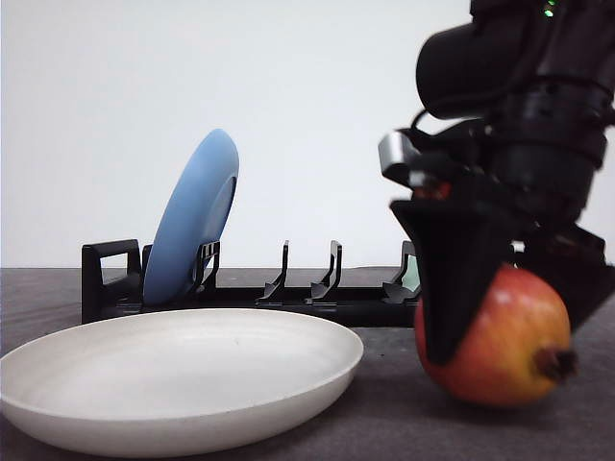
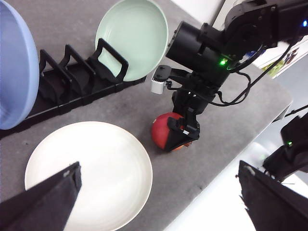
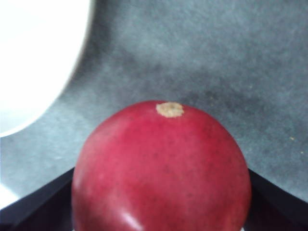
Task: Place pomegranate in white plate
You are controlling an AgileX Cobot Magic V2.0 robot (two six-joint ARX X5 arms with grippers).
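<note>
**Spotter:** Where's the fruit?

**Operator:** I've got the round red-orange pomegranate (image 1: 500, 336) between the fingers of the right end effector (image 1: 500, 317), closed on its sides. It is just above the grey tabletop (image 1: 404, 413), dried crown toward three o'clock in my front view.

**Spotter:** And the target?

**Operator:** The shallow matte white plate (image 1: 173, 384) lies toward nine o'clock from it, just beside. The left end effector (image 2: 159, 202) hangs open, holding nothing.
</note>
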